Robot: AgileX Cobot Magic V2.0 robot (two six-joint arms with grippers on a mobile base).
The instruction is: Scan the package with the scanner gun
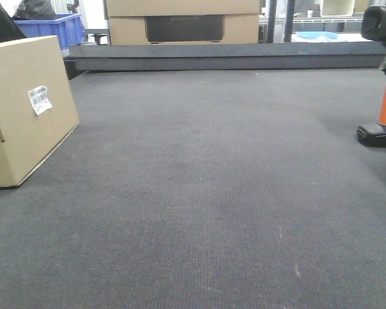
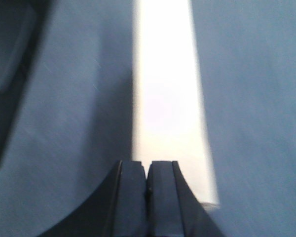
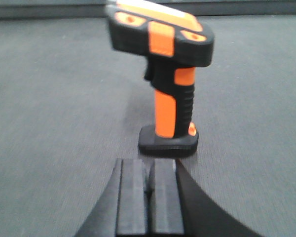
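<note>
Fingers [image 3: 133, 195] pressed together on my right gripper [image 3: 149, 190], nothing held; scanner gun [image 3: 170, 89] upright dead ahead, right arm nearer

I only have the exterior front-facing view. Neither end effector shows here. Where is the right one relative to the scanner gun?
Observer: The right end effector sits just short of the scanner gun, fingers together, not touching it.
Operator: Is the scanner upright?
Observer: Yes, standing on its black foot.
Operator: And the left?
Observer: The left end effector is shut too, at the near end of the package, gripping nothing.
</note>
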